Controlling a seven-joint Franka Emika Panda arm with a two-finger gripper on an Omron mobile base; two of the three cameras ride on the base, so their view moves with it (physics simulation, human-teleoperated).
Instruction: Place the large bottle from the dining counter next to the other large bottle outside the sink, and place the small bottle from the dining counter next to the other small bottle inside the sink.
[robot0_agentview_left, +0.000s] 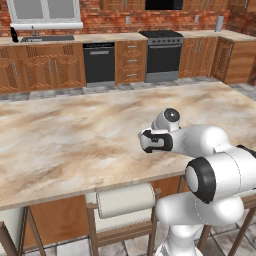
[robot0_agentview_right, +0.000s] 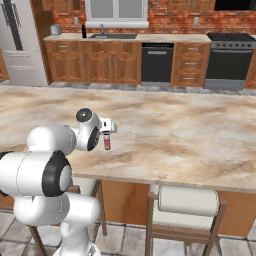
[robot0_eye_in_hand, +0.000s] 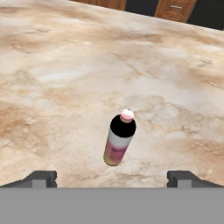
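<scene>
Your tool (robot0_eye_in_hand: 112, 178) hangs with its jaws spread wide over the near worktop (robot0_eye_in_hand: 61, 78), bracketing the upright pink-capped bottle (robot0_eye_in_hand: 119, 141) so it's lined up for a grasp.

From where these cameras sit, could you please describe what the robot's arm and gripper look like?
The arm is built of glossy white, rounded segments joined by dark, almost black rings at the joints, with a grey-capped round joint near the wrist. Its hand is white with dark panels. The gripper shows two small, dark grey, blocky fingertips. No cables or markings are visible.
</scene>
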